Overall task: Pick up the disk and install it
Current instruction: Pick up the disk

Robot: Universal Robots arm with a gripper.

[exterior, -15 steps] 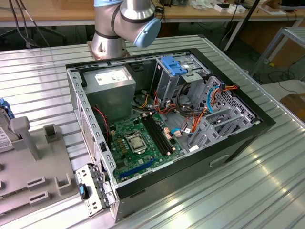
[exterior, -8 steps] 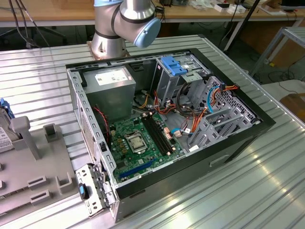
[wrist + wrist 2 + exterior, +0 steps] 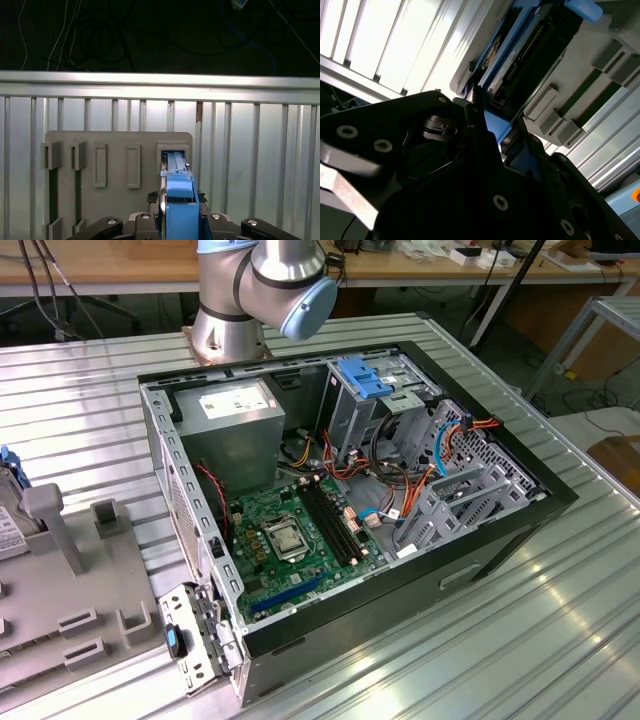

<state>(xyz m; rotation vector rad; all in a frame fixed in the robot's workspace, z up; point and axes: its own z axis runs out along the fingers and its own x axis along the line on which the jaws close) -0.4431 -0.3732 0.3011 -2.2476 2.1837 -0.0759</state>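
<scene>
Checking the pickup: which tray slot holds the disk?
The slot at the gripper, with the blue-railed disk in it; two others look empty, two show green.

The arm is being seen in the exterior view as thick, rounded tubes of silver-grey metal, with one joint being closed off by a round pale blue cap and the foot being widened into a shiny ring. In the second wrist view the gripper casing is being shown as black and angular, studded with small round silver screws; in the first wrist view matching black plates are being shown with a row of screw heads
</scene>
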